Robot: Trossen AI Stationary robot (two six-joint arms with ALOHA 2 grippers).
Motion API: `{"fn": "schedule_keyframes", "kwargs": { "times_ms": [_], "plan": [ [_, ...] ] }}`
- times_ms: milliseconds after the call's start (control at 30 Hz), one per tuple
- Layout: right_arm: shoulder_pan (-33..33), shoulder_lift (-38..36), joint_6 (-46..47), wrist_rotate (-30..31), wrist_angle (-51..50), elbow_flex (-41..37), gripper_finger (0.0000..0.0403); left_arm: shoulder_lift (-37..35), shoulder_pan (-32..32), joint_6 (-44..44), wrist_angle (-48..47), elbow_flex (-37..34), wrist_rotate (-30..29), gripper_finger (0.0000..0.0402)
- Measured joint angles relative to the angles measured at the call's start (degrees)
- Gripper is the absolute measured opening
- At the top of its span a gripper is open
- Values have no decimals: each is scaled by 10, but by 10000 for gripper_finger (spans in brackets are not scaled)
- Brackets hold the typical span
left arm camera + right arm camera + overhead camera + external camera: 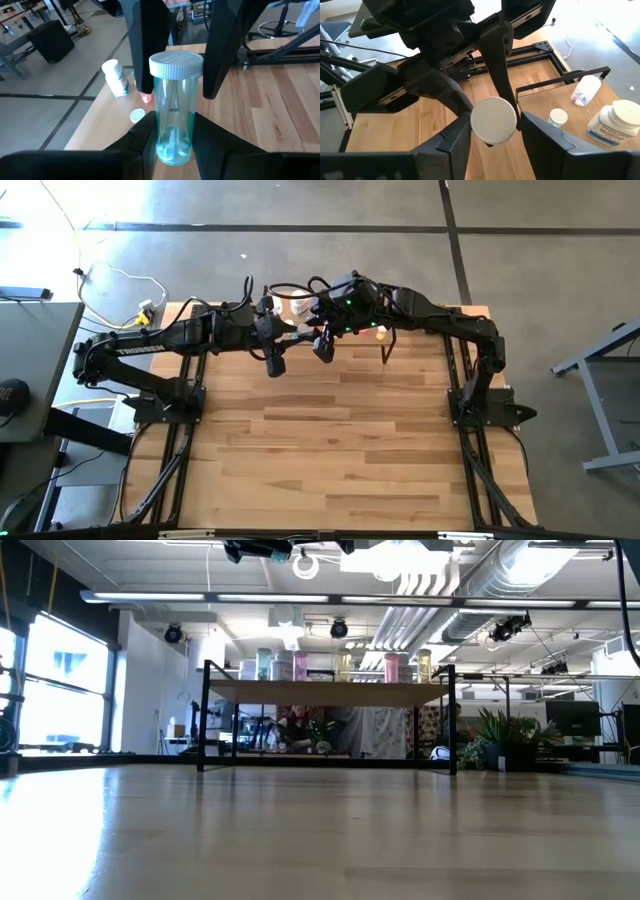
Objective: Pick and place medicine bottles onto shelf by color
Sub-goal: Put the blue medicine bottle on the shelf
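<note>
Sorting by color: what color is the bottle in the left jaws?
Pale green bottle, white cap; left wrist view.

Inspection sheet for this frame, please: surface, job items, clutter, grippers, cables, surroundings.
surface: wooden table, bare in front of the arms
job's things: shelf at the far edge with a row of bottles on top; pale green bottle held above the table
clutter: nothing seen
grippers: left gripper shut on the green bottle's body; right gripper at its white cap
cables: white cable on the floor beyond the table
surroundings: potted plants behind
</note>
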Motion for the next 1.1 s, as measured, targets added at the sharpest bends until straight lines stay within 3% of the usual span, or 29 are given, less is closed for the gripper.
{"fn": "schedule_keyframes", "kwargs": {
  "times_ms": [333,800,967,1100],
  "plan": [
    [0,0,0,0,4,0,119,0,0,-1,0,0,0,97],
    [0,0,6,6,5,0,185,0,0,0,0,0,0,97],
    [0,0,6,0,5,0,179,0,0,-1,0,0,0,97],
    [0,0,7,-5,5,0,153,0,0,-2,0,0,0,97]
  ]
}}
